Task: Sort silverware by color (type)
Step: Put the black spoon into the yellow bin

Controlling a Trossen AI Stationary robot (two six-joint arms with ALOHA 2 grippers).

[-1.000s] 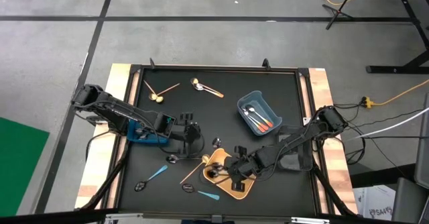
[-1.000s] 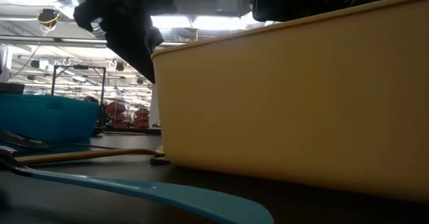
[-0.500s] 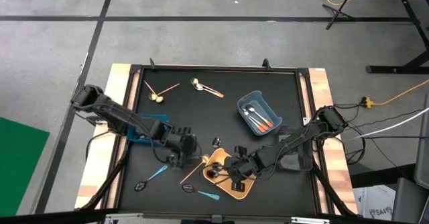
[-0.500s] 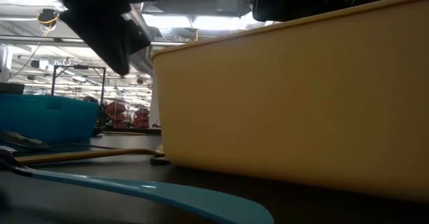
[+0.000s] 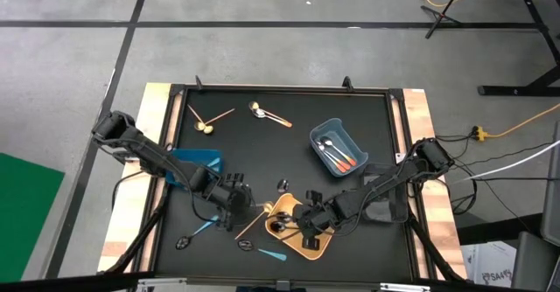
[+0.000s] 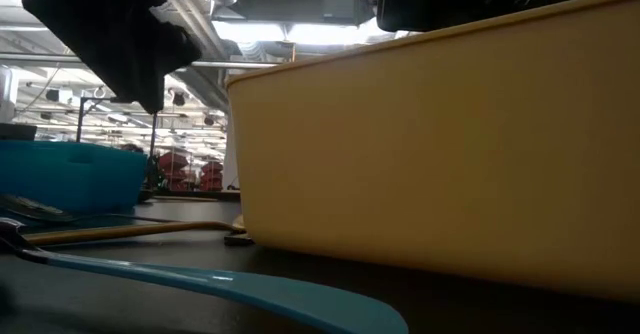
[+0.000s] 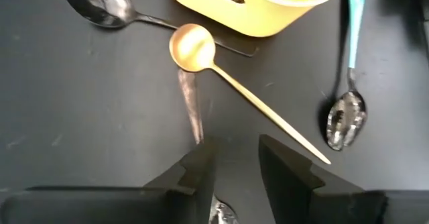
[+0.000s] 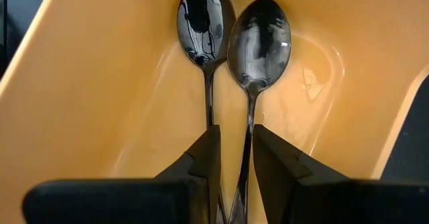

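From above, the left gripper (image 5: 234, 198) hangs over the black mat (image 5: 289, 117) just left of the yellow bin (image 5: 302, 239), near a gold spoon (image 5: 252, 219) that lies slanted beside that bin. The right gripper (image 5: 308, 224) sits over the yellow bin. Two orange-handled spoons (image 5: 341, 159) lie in the light blue bin (image 5: 338, 145), well apart from both arms.

At table height, a blue-handled spoon (image 6: 220, 284) lies in front of the yellow bin wall (image 6: 440, 144), with the left arm (image 6: 110, 34) dark overhead.

In the left wrist view, the fingers (image 7: 194, 174) stand a little apart with nothing between them; the gold spoon (image 7: 234, 90) lies just ahead, a blue-handled spoon (image 7: 350, 83) to one side, and a black spoon (image 7: 114, 8) near the bin.

In the right wrist view, the fingers (image 8: 204, 153) stand narrowly apart around the handles of two black spoons (image 8: 234, 43) lying in the yellow bin; whether they pinch them I cannot tell.

A second ago the left gripper was nearer the dark blue bin (image 5: 194, 163); it has since moved toward the gold spoon. The right arm has not moved.
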